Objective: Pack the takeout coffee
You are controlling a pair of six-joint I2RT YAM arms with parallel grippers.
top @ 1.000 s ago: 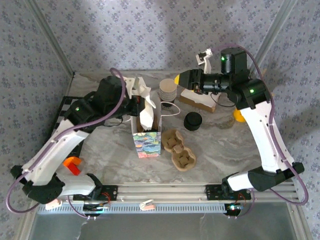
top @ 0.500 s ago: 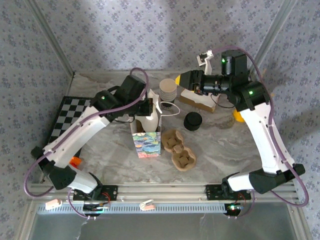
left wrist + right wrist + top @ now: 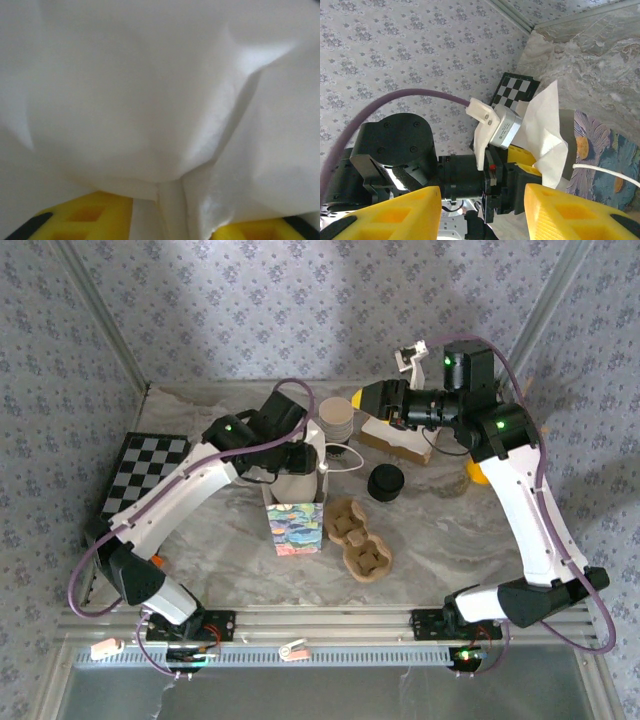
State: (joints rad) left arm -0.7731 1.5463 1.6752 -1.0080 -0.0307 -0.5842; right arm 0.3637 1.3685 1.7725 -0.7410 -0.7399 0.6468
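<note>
Printed paper bag point(image 3: 296, 525) stood upright mid-table point(image 3: 450, 540), white paper point(image 3: 150, 90) bunched at its mouth, left gripper point(image 3: 303, 460) pressed into that paper, its grip not to be told, right gripper point(image 3: 482, 210) held aloft by stacked cups point(image 3: 337, 420), fingers point(image 3: 395, 212) spread, nothing held, cup carrier point(image 3: 358, 538) laid beside the bag.

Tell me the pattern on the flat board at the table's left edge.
Black-and-white checks on the board, clearest in the top external view.

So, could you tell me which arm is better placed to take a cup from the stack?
Probably the right. The right gripper is open and empty, just beside the stack of cups, while the left gripper is busy in the mouth of the paper bag.
</note>
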